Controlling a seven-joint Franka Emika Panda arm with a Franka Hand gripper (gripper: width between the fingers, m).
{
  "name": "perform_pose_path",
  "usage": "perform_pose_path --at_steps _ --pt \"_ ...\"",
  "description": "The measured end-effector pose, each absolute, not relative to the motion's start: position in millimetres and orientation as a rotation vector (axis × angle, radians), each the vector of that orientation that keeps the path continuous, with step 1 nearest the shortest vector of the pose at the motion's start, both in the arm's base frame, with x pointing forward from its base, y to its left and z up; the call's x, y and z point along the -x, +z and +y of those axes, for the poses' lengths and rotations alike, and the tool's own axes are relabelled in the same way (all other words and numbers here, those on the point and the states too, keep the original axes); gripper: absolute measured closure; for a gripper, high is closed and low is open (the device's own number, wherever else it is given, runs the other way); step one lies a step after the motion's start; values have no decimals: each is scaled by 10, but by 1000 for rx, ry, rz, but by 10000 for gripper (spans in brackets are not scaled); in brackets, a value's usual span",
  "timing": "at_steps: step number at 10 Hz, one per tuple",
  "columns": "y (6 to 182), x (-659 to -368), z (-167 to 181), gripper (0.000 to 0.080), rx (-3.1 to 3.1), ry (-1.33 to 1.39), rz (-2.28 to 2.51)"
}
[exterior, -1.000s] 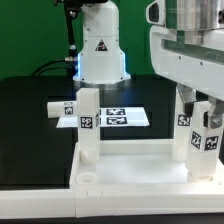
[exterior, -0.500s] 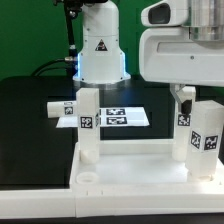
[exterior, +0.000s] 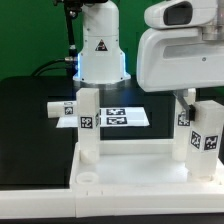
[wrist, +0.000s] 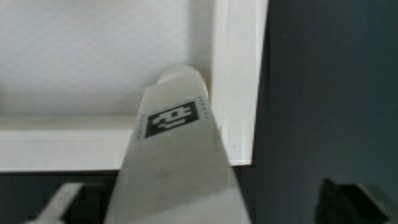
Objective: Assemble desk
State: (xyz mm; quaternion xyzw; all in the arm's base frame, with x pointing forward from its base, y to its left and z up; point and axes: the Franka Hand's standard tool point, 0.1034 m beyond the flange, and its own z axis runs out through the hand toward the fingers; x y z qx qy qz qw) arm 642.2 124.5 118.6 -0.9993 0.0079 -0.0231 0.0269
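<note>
The white desk top point(exterior: 130, 178) lies at the front with its raised rim up. One tagged leg point(exterior: 88, 125) stands on its left corner, and two legs point(exterior: 205, 140) stand at its right; the farther one point(exterior: 183, 112) is partly hidden. A fourth leg point(exterior: 64, 108) lies on the table behind. The arm's white hand point(exterior: 178, 55) hangs above the right legs. In the wrist view my gripper point(wrist: 210, 205) is open, with a dark finger point(wrist: 352, 200) on each side of a tagged leg point(wrist: 178, 150) and not touching it. The desk top point(wrist: 89, 70) shows below.
The marker board point(exterior: 125, 117) lies on the black table behind the desk top. The robot's white base point(exterior: 100, 45) stands at the back centre, with cables at the back left.
The hand has opened and moved a little sideways above the right legs. The legs and desk top have not moved.
</note>
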Motion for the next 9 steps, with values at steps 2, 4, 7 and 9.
perform_pose_path --at_steps 2,4,7,9 --pt "1183 -6426 1216 401 3086 -69 124" --pt "1181 -6437 1194 501 3039 -69 539" --pt "1163 -6422 1192 501 2834 -60 1187" --pt "1156 -6416 1184 501 2636 -19 1512"
